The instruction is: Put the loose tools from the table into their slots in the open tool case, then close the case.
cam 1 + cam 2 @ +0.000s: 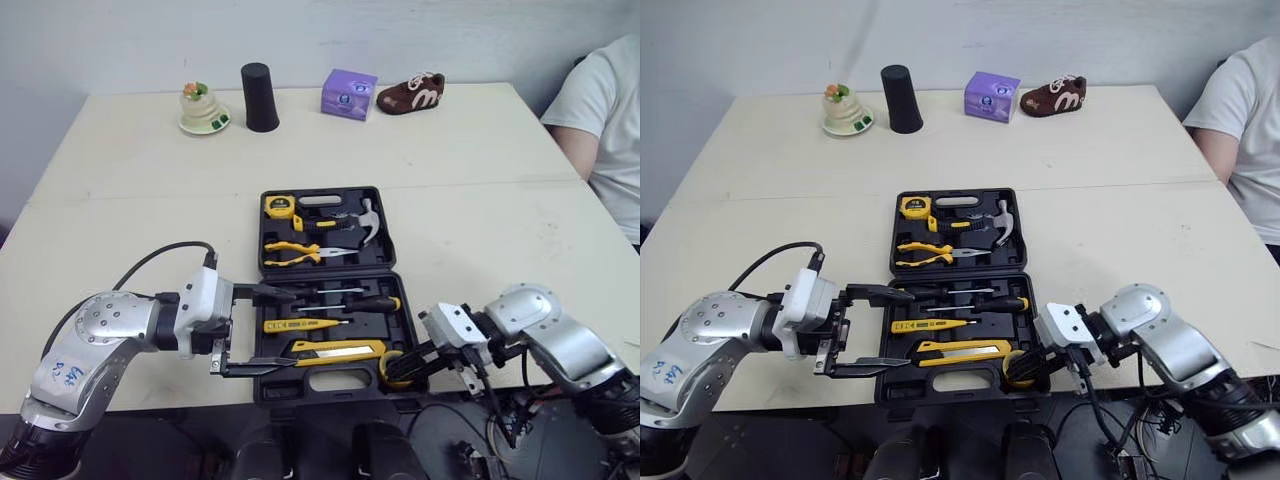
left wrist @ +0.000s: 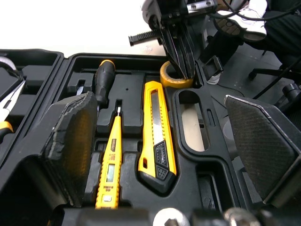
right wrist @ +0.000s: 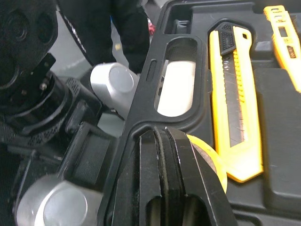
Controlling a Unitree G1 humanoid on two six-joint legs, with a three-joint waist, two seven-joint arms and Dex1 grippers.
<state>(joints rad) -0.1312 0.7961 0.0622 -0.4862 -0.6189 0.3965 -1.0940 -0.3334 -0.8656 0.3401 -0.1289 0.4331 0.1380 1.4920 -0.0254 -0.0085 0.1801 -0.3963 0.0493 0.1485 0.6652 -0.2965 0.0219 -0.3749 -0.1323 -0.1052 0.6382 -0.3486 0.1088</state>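
The black tool case point(image 1: 330, 385) lies open in the middle of the table. Its far half holds a tape measure point(image 1: 280, 207), pliers point(image 1: 295, 250) and a hammer point(image 1: 365, 222). In the near half lie screwdrivers point(image 1: 340, 303), a yellow tester pen point(image 1: 300, 324), a yellow utility knife point(image 1: 338, 351) and a yellow tape roll point(image 1: 395, 374) in the near right corner. My left gripper point(image 1: 262, 328) is open at the near half's left edge, its fingers spread over the case. My right gripper point(image 1: 408, 362) is shut, its tips down in the tape roll's point(image 2: 175, 79) hole.
Along the table's far edge stand a small ornament on a plate point(image 1: 203, 108), a black cup point(image 1: 260, 97), a purple box point(image 1: 349, 94) and a brown shoe point(image 1: 410, 94). A person in a white shirt point(image 1: 610, 120) sits at the right. The case reaches the table's near edge.
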